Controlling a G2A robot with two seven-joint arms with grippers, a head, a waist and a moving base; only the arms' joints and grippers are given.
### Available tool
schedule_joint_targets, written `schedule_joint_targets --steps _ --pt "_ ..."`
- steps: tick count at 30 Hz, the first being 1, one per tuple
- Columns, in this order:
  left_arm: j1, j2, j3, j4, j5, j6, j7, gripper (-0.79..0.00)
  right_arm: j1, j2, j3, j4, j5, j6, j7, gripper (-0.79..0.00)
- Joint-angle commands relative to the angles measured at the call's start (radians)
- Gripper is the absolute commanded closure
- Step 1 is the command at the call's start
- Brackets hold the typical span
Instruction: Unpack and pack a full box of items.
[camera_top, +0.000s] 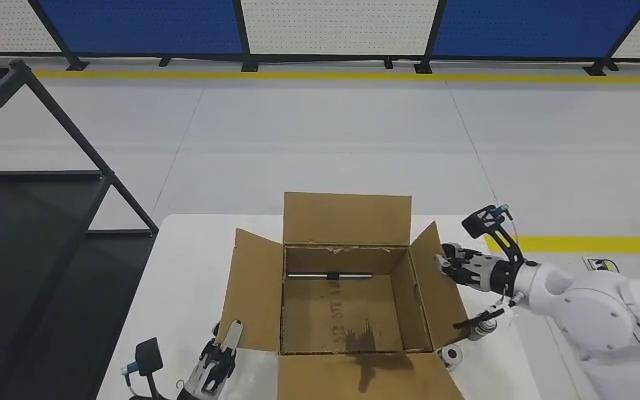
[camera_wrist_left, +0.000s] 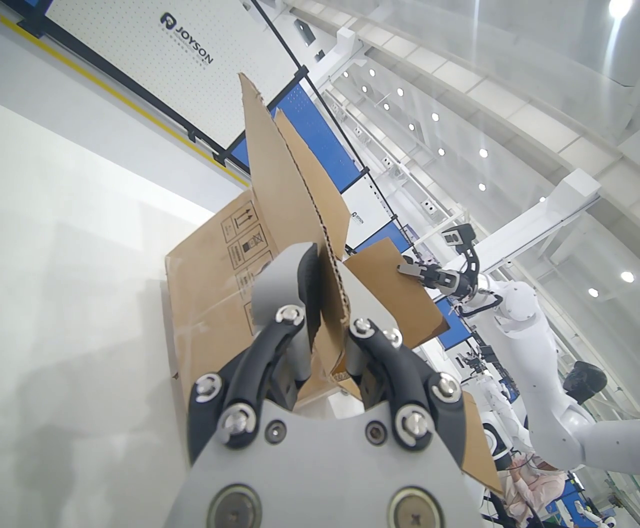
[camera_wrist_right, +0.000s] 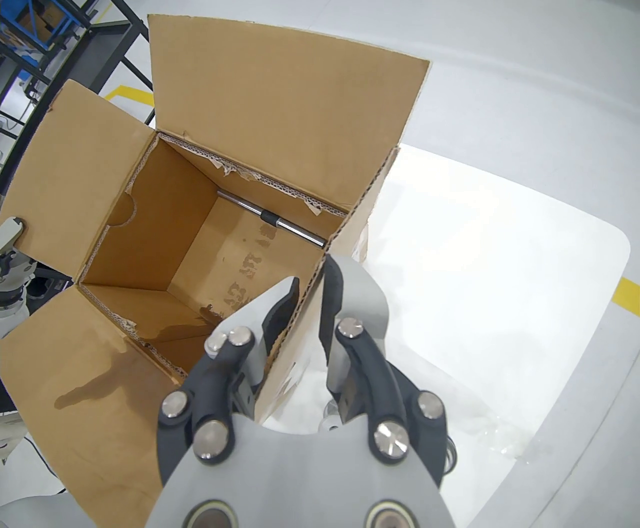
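Note:
An open cardboard box (camera_top: 345, 228) stands in the middle of the white table (camera_top: 190, 290) with all its flaps spread outward. Inside, a metal rod (camera_top: 328, 273) with a dark sleeve lies along the far wall, also seen as the rod (camera_wrist_right: 272, 220) in the right wrist view. My left gripper (camera_wrist_left: 330, 265) is shut on the edge of the left flap (camera_wrist_left: 295, 190), near its front corner (camera_top: 232, 332). My right gripper (camera_wrist_right: 307, 285) is closing on the edge of the right flap (camera_wrist_right: 350, 225); it also appears at the flap's tip (camera_wrist_left: 407, 270) and in the top view (camera_top: 442, 262).
A dark stain (camera_top: 370, 372) marks the front flap and box floor. Small white items (camera_top: 455, 355) and a bottle-like piece (camera_top: 485, 328) lie on the table right of the box. A black metal frame (camera_top: 60, 200) stands left of the table.

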Motion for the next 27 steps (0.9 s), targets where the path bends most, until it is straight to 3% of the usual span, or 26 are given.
schedule_joint_targets --steps 1,27 --pt "0.000 0.000 0.000 0.000 0.000 0.000 0.000 0.000 -0.005 0.000 0.003 0.002 -0.002 -0.007 -0.013 0.000" --pt "0.000 0.000 0.000 0.000 0.000 0.000 0.000 0.000 -0.262 0.005 0.147 -0.062 -0.058 -0.195 -0.351 0.000"
